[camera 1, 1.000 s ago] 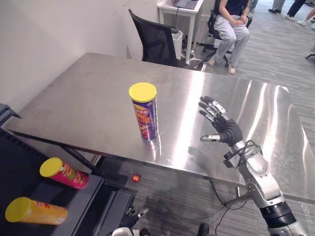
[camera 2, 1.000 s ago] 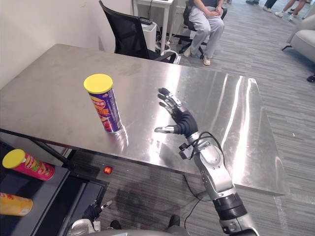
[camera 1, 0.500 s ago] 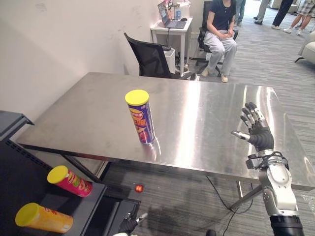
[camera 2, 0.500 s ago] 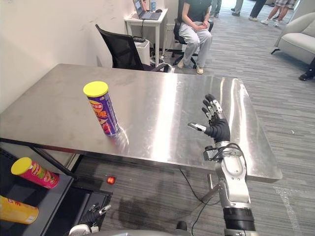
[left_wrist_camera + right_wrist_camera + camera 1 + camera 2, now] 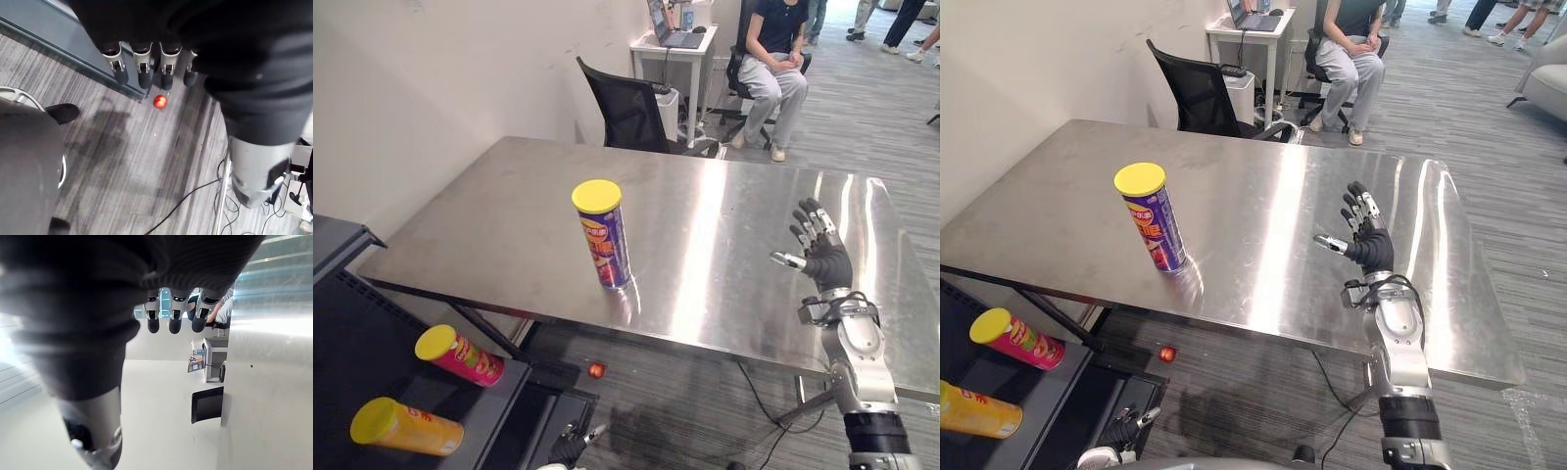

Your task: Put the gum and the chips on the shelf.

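The steel table (image 5: 509, 225) spans the scene, with the dark shelf (image 5: 494, 401) low at its left. The right forearm stands upright at the table's near edge. The right hand (image 5: 822, 257) is raised over the steel, fingers spread, thumb out, holding nothing. The purple chips can (image 5: 603, 237) stands upright mid-table, well apart from it (a pink can (image 5: 460, 354) and a yellow can (image 5: 403, 427) lie on the shelf). The left hand (image 5: 143, 63) hangs low beside the shelf, fingers loose and empty, above a small red ball (image 5: 160, 102).

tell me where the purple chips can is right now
The purple chips can stands upright on the steel table, left of centre in the left eye view and near the front edge. The open right hand is well off to its right.
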Motion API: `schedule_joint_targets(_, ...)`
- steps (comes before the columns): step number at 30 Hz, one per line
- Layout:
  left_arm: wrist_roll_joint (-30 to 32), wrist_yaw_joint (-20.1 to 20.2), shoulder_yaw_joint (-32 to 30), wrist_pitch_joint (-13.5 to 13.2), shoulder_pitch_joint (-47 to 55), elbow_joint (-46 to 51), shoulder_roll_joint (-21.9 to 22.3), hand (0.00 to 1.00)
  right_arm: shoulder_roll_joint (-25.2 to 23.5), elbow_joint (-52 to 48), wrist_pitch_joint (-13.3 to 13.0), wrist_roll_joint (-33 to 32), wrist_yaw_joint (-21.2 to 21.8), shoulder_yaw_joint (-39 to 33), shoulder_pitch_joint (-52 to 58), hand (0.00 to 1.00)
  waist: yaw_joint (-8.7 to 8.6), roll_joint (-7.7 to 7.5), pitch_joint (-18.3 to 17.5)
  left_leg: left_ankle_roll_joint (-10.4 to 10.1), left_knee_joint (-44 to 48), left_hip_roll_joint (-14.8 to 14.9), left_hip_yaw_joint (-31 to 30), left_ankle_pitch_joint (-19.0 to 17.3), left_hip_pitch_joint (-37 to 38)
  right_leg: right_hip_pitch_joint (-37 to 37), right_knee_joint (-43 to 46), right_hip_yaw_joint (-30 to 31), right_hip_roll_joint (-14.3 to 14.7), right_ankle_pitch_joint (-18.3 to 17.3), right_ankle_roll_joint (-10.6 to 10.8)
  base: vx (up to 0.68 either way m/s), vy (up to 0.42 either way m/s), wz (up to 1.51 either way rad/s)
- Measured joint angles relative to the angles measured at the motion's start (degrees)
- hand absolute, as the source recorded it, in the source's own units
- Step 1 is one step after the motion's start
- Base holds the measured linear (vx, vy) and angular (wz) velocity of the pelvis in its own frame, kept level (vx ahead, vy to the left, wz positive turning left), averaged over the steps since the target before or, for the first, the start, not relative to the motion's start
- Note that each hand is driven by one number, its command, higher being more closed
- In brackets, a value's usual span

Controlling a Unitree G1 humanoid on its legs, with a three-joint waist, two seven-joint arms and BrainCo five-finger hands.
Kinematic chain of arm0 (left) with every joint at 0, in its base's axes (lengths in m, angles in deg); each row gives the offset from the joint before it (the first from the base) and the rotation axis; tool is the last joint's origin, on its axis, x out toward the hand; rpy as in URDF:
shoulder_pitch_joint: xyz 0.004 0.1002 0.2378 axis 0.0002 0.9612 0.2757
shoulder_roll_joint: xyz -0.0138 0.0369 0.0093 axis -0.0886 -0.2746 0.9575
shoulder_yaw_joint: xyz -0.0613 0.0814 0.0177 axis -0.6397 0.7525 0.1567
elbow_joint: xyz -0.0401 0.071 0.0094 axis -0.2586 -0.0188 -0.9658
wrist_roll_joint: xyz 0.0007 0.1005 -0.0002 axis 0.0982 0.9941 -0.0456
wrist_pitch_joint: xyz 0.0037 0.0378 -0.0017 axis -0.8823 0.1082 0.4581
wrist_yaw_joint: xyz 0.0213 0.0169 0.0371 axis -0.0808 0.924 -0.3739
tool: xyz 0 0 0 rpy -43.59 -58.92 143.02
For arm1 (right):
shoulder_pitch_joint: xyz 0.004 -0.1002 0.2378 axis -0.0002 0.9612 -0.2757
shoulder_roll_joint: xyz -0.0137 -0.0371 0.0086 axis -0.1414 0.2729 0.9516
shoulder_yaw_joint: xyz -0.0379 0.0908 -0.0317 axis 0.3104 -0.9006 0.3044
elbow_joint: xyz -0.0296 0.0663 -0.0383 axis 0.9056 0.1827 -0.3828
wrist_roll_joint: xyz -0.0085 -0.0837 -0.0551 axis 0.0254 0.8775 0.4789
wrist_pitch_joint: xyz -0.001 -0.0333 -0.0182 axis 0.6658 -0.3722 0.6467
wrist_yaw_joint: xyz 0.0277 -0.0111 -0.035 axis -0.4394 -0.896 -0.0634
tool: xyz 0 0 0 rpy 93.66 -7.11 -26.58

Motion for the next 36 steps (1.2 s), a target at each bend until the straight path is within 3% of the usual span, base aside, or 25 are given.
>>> schedule_joint_targets(12,-0.37,-0.10,-0.01,0.01,0.50,0.41,-0.69,0.00,0.19,2.77,0.09,0.03,0.01,4.86,-4.28,0.00,2.21,-0.24,0.93,0.33,-0.34,-0.27,-3.45,0.50,-1.68,0.77,-0.49,-3.43,-0.38,-0.13,-0.03,-0.02,-0.013,0.14)
schedule_joint_targets(24,-0.80,-0.13,0.00,0.03,1.94,0.49,-0.74,0.00,0.06,7.55,1.33,0.07,-0.06,9.65,-10.46,0.00,2.75,-0.38,2.29,0.77,-0.36,-0.91,-6.26,1.14,-2.85,1.75,-0.71,-6.32,-0.91,-0.20,0.06,0.00,-0.007,0.13)
schedule_joint_targets(36,-0.93,-0.22,-0.04,0.04,2.15,1.50,-1.47,0.00,0.16,7.18,1.78,0.09,1.03,13.64,-13.86,0.00,3.99,-2.01,3.63,0.90,-0.41,0.05,-8.89,2.61,-5.28,0.62,0.50,-8.17,-0.88,-0.47,-0.37,-0.03,-0.005,0.11)
